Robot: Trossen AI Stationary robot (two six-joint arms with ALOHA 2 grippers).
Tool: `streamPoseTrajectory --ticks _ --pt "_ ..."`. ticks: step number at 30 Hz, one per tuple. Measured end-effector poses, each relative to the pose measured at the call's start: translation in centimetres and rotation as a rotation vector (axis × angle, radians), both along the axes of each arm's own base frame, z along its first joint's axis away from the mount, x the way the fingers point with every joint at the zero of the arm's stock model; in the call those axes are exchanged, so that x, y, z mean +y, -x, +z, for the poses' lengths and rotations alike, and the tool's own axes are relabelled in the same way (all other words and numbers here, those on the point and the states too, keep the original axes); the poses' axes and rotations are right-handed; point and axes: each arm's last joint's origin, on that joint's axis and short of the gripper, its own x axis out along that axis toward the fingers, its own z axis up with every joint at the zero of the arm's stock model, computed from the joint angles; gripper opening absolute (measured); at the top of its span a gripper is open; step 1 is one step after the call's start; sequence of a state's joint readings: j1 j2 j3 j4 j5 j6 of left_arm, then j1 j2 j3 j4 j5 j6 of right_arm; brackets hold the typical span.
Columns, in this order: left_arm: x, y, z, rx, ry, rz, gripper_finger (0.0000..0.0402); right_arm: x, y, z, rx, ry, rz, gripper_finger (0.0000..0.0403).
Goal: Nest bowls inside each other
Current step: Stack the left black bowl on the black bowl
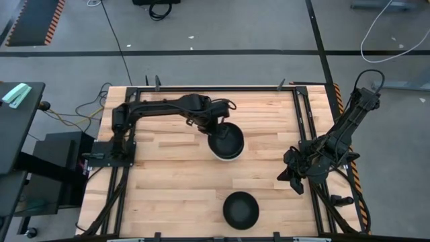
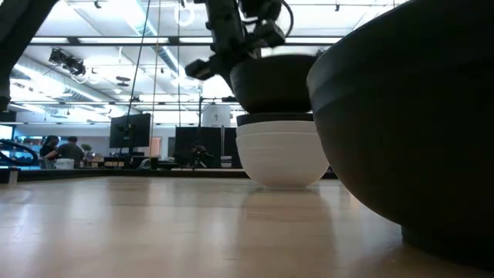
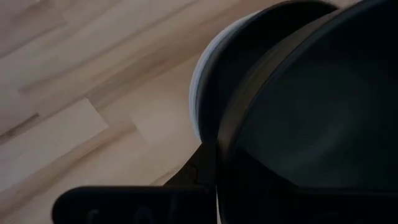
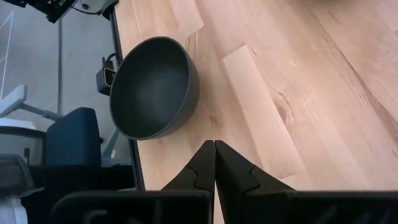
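Observation:
My left gripper reaches over the table's middle, shut on a matte black bowl that hangs right above a stack. The stack is two white bowls with a black bowl's rim showing inside them, and it stands on its base. In the left wrist view the held bowl covers most of the stack's white rim. Another black bowl stands alone near the table's near edge. My right gripper waits, shut, at the table's right side. My left gripper holds the black bowl by its rim on the side toward the table's left. One finger lies against the outside of the wall; the other is lost in the dark inside. The bowl sits upright, mouth up, close over the stack; whether it touches the stack I cannot tell.
The lone black bowl stands close before the low camera and fills that view's right side; it also shows in the right wrist view. Bare wooden table top spreads left and near of the stack. Black frame rails run along the table's sides.

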State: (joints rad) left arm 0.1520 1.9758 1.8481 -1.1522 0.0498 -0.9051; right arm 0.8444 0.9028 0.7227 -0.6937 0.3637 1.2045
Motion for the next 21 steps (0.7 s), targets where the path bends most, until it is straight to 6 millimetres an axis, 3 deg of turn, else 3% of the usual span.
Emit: streamPoseTrajectory --ticks 14,21 --pt "0.5 -1.8 -3.8 0.067 0.01 0.002 0.001 0.0 0.0 0.0 -0.001 0.002 0.0 0.0013" --pt "0.5 -2.2 -4.0 0.049 -0.005 0.003 0.0011 0.0 0.0 0.0 -0.002 0.002 0.0 0.0013"
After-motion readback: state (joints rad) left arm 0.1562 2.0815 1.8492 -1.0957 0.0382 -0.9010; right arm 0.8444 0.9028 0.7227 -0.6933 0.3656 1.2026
